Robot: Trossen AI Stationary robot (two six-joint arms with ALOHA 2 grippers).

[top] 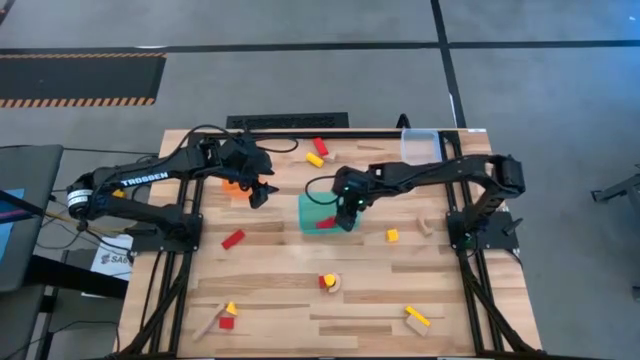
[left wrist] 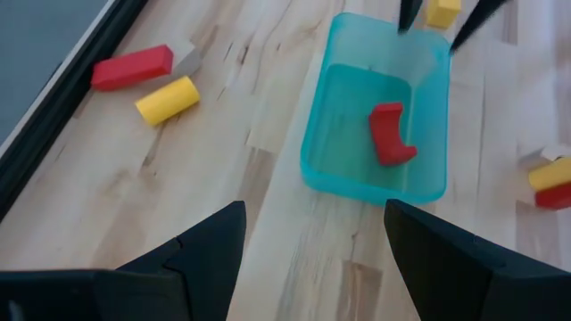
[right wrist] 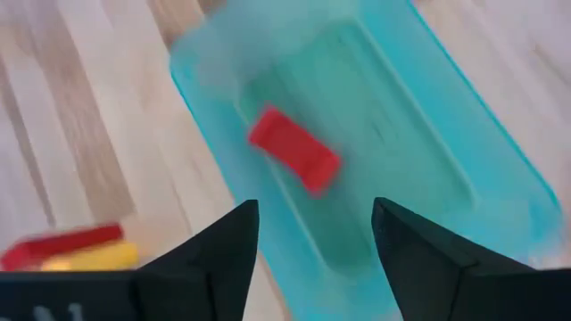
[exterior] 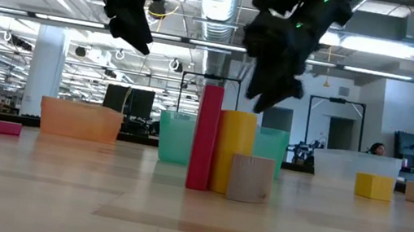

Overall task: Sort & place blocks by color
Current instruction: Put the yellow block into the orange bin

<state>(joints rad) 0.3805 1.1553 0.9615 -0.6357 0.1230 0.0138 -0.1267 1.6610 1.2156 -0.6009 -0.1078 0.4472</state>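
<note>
My right gripper [top: 347,213] [right wrist: 314,241] hangs open above the teal tray [top: 308,212] [right wrist: 419,134]. A red arch-shaped block [left wrist: 391,134] [right wrist: 294,150] lies inside that tray on its floor. My left gripper [top: 258,192] [left wrist: 312,250] is open too, held in the air beside the orange tray [top: 231,185], with bare table below its fingers. In the low view both grippers, left [exterior: 133,29] and right [exterior: 273,89], are well above the table. Other red, yellow and pale wood blocks lie scattered on the table.
A red bar [left wrist: 132,67] and a yellow cylinder [left wrist: 166,100] lie near the far edge. A red block [top: 233,238], a yellow cube [top: 392,235], a standing cluster [top: 328,283] and more blocks [top: 225,315] [top: 417,317] sit nearer. A clear tray [top: 420,143] stands far right.
</note>
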